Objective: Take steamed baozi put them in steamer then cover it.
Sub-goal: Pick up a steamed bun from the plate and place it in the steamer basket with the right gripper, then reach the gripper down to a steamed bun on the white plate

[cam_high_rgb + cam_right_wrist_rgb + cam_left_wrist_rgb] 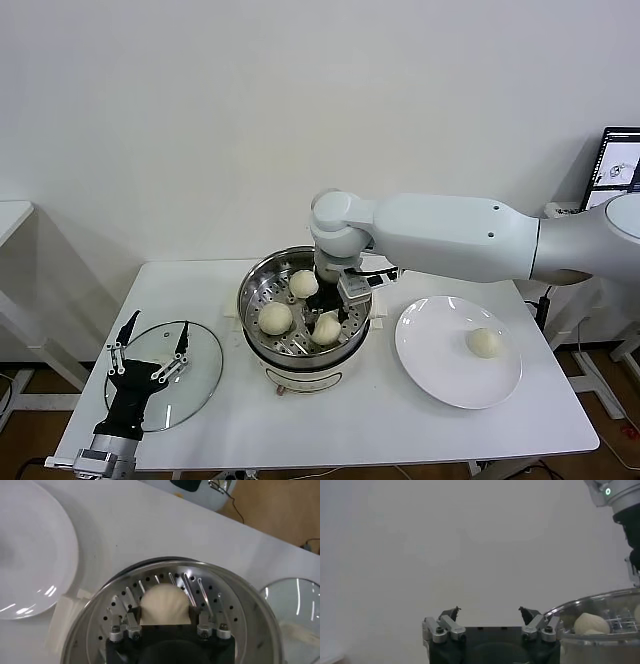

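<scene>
Nearest the robot, at the table's (250, 440) front left corner, the left gripper (150, 350) hangs idle with its fingers spread wide, poised over the cover (195, 385). The cover lies flat on the tabletop, just left of the steamer (262, 275).

Mid-table stands the steamer, its perforated tray (210, 592) showing. The right gripper (335, 315) reaches down inside it; its fingers (131, 625) pinch one steamed baozi (165, 607) from both sides, low over the tray's front right part. Whether the bun already rests on the tray cannot be told. Two more baozi sit on the tray: one at front left (275, 317), one toward the back (304, 283).

Right of the steamer, just beside it, lies a white plate (430, 375) with a single baozi (485, 343) on its right half.

Farther off, the white right arm (470, 238) spans in from the right above the plate. Behind it a monitor (620, 165) stands at the right edge, against a plain pale wall (200, 120).
</scene>
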Available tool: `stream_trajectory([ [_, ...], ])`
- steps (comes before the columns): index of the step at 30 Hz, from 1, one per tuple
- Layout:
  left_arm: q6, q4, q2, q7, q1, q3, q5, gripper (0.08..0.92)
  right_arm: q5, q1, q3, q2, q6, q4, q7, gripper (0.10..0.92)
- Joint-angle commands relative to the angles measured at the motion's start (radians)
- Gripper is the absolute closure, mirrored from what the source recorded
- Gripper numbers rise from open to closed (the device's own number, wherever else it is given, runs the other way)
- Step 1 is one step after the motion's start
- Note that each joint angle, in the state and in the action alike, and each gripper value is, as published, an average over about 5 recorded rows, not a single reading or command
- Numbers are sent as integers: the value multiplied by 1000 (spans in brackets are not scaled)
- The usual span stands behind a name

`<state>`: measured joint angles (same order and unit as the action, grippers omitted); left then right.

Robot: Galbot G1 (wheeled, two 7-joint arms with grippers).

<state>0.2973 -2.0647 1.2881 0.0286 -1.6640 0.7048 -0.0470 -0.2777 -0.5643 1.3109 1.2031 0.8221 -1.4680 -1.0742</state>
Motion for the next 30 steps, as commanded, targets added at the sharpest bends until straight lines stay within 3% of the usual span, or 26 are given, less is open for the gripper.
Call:
stream_trajectory([
  [1,0,0,1,-4,1,1,-1,177,-30,25,1,18,16,9,12,369],
  [5,0,-1,1,-5,1,1,-1,177,-35,28,2,27,12,13,16,345],
  [12,2,3,-1,-6,1,2,-2,177,-22,6,-10,25,1,12,14,215],
  [18,1,4,0,-6,2,0,-2,177,70,-48,-93,-48,-53,7,-27,203],
  [21,1,5,-1,-6,3,1,-2,177,205,-89,-146,-130,-177,15,-88,203],
  [24,1,3,-2,-6,4,4,-2,177,395,-137,-153,-247,-405,54,-144,203],
  [27,0,-1,-3,-6,4,6,-2,177,538,-157,-142,-363,-641,153,-182,203],
  [30,0,-3,-4,-6,2,5,-2,177,612,-142,-119,-445,-778,278,-197,203],
])
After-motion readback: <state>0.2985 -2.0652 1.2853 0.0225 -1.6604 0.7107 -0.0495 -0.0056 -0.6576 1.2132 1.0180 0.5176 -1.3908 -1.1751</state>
